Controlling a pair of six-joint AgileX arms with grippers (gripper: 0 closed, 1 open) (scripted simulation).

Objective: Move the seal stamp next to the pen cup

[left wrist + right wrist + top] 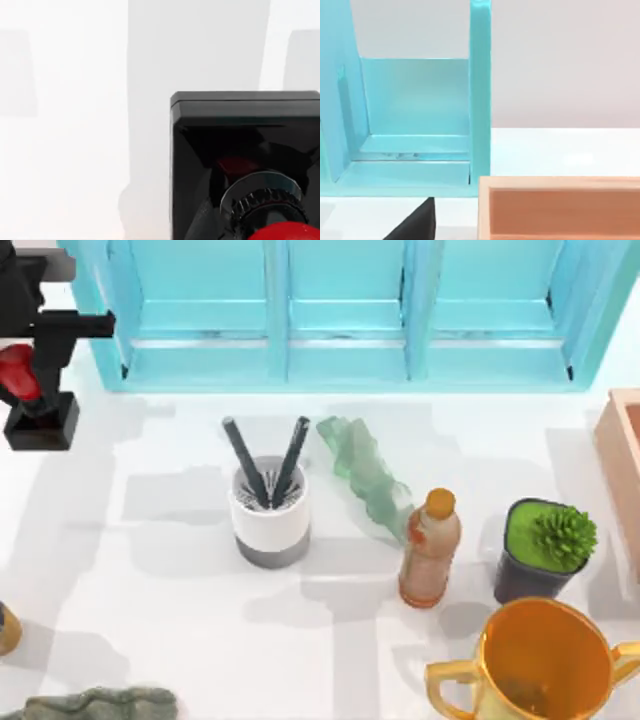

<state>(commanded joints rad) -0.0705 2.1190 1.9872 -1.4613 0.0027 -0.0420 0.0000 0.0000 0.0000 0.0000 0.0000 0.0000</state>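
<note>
Left gripper (25, 375): fingers clamping the seal stamp (30, 400) by its knob, base hanging below for carrying.
Pen cup (270, 510): standing well apart.

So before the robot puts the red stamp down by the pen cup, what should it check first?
1. Stamp in the left gripper: ok. The stamp hangs from the arm at the table's far left, red knob up, black base down.
2. Grip firm enough: cannot tell. The fingers themselves are not visible.
3. Bare spot on the table left of the pen cup: ok.
4. Way across to the cup: ok. Nothing stands between stamp and cup.
5. Pens leaning out of the cup: not ok for a close pass, so keep the stamp to the side of them.
6. Drink bottle: ok, it stands on the cup's other side.
</note>
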